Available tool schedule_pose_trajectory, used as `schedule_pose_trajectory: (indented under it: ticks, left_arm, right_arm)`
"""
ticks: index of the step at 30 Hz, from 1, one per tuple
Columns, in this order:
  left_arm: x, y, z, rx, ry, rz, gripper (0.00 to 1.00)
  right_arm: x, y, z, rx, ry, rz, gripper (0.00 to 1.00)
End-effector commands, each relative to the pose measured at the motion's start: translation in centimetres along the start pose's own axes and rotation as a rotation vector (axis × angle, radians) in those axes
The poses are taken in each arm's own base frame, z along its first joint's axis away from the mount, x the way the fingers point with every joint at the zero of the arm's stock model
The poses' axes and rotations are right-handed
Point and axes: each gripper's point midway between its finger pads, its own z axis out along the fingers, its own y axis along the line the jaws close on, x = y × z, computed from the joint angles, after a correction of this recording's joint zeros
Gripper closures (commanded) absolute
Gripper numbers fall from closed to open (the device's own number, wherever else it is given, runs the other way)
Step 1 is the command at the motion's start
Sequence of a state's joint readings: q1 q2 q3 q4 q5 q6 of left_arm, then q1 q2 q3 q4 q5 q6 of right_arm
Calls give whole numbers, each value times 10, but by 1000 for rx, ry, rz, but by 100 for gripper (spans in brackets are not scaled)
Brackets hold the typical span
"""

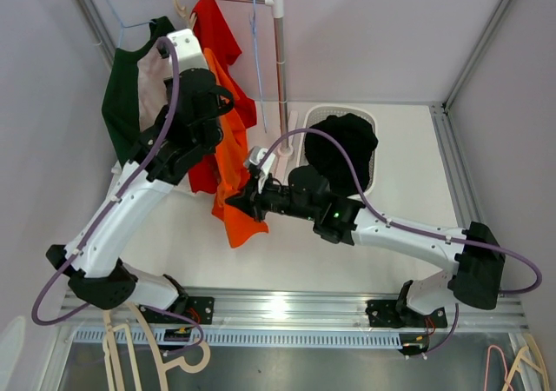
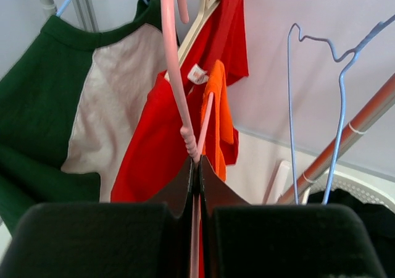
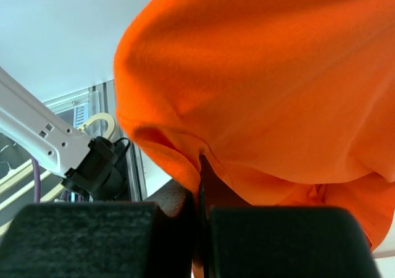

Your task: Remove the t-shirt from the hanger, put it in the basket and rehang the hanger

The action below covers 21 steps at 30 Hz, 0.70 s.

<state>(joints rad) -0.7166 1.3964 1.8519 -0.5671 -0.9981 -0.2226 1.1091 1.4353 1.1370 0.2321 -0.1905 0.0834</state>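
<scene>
White table [image 1: 413,156], pale walls [image 1: 391,35]; left gripper [image 2: 196,164] pinches pink hanger [image 2: 173,74], right gripper [image 3: 201,168] orange t-shirt [image 3: 278,74]

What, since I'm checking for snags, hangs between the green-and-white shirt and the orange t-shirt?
A red t-shirt hangs between the green-and-white shirt and the orange t-shirt, clearest in the left wrist view.
</scene>
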Motion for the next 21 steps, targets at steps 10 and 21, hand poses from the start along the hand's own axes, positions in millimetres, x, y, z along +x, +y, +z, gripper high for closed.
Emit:
schedule_pose_trajectory:
  ticks: [10, 21]
  left_arm:
    - [-17, -36, 42, -72, -122, 41, 99]
    - [7, -47, 72, -59, -58, 23, 99]
  right_arm:
    - [-24, 52, -35, 6, -39, 6, 100]
    - [5, 85, -63, 1, 45, 30, 100]
